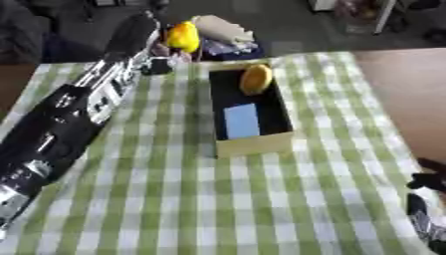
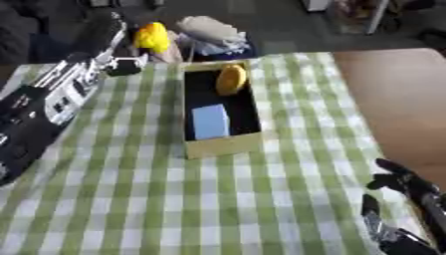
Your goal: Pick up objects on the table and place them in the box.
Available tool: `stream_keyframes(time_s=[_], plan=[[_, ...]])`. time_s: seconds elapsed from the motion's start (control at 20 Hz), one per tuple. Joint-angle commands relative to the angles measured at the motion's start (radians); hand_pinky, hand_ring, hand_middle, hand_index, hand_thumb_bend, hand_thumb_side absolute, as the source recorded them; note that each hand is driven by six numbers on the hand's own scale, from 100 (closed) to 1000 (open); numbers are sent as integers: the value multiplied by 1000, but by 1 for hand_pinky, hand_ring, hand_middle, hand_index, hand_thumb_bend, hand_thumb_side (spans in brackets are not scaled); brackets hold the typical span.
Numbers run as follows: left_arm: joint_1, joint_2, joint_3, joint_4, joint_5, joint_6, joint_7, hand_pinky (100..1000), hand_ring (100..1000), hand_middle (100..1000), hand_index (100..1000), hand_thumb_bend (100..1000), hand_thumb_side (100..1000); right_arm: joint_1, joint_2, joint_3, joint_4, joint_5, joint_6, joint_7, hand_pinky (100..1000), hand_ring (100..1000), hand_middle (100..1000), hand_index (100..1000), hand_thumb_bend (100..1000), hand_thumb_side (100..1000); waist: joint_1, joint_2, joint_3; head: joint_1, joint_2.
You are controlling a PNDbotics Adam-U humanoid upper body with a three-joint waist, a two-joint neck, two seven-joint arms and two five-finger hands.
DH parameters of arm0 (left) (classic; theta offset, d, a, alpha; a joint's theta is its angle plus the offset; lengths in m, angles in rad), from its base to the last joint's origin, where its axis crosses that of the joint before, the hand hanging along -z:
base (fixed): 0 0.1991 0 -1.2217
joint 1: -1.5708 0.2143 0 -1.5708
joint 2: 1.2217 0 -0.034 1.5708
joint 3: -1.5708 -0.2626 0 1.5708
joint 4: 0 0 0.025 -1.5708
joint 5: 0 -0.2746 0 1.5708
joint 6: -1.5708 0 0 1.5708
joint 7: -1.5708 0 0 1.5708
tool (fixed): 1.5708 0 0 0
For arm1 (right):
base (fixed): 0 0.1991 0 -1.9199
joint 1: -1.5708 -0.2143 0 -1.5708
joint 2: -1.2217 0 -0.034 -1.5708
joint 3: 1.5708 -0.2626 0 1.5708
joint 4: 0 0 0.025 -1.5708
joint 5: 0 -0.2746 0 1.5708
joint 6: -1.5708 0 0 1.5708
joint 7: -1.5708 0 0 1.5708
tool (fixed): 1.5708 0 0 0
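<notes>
An open cardboard box [image 1: 253,143] stands mid-table, and inside it lie a light-blue block [image 1: 241,121] and an orange-yellow rounded object [image 1: 255,78]. My left arm stretches from the lower left to the table's far edge. The left hand [image 1: 137,31] is there, holding a bright yellow object [image 1: 183,36]. My right hand [image 2: 405,196] rests open at the lower right corner, fingers level, touching nothing.
The table wears a green-and-white checked cloth [image 1: 191,199]. Bare brown tabletop [image 1: 409,94] shows to the right of the cloth. A pale bundle [image 2: 209,30] and dark items lie beyond the far edge, behind the box.
</notes>
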Motion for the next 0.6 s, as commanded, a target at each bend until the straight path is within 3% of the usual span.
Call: stream_keyframes(time_s=[0.05, 0.15, 0.25, 0.3, 0.4, 0.5, 0.6], plan=[[-28, -19, -26, -7, -46, -19, -63, 626, 496, 501, 611, 102, 164, -13, -7, 0, -9, 0, -3, 5, 872, 839, 628, 923, 100, 342, -4, -24, -3, 5, -18], [-31, -42, -31, 24, -67, -24, -95, 639, 519, 532, 647, 148, 170, -13, -7, 0, -9, 0, -4, 5, 872, 839, 628, 923, 100, 344, -4, -25, -5, 6, -20], [-29, -56, -39, 55, -89, -41, -144, 685, 608, 657, 759, 347, 189, -14, -7, 1, -9, -1, -4, 6, 872, 839, 628, 923, 100, 344, -4, -26, -8, 6, -23], [-29, -57, -41, 64, -108, -49, -170, 715, 666, 731, 830, 423, 291, -14, -7, 1, -9, 0, -4, 6, 871, 839, 628, 923, 100, 345, -3, -27, -8, 6, -25], [-27, -56, -38, 70, -154, -48, -221, 748, 723, 785, 863, 478, 403, -14, -7, -1, -9, 0, -4, 6, 872, 839, 629, 923, 100, 346, -3, -28, -7, 6, -26], [-23, -52, -23, 54, -176, -38, -252, 784, 774, 842, 901, 500, 580, -13, -7, -2, -9, 1, -4, 5, 871, 839, 629, 923, 100, 349, -2, -29, -4, 3, -26], [-16, -42, -2, 16, -161, -18, -261, 793, 786, 857, 911, 487, 647, -13, -7, -4, -9, 2, -4, 4, 871, 839, 629, 923, 100, 349, -3, -29, 1, -2, -26]])
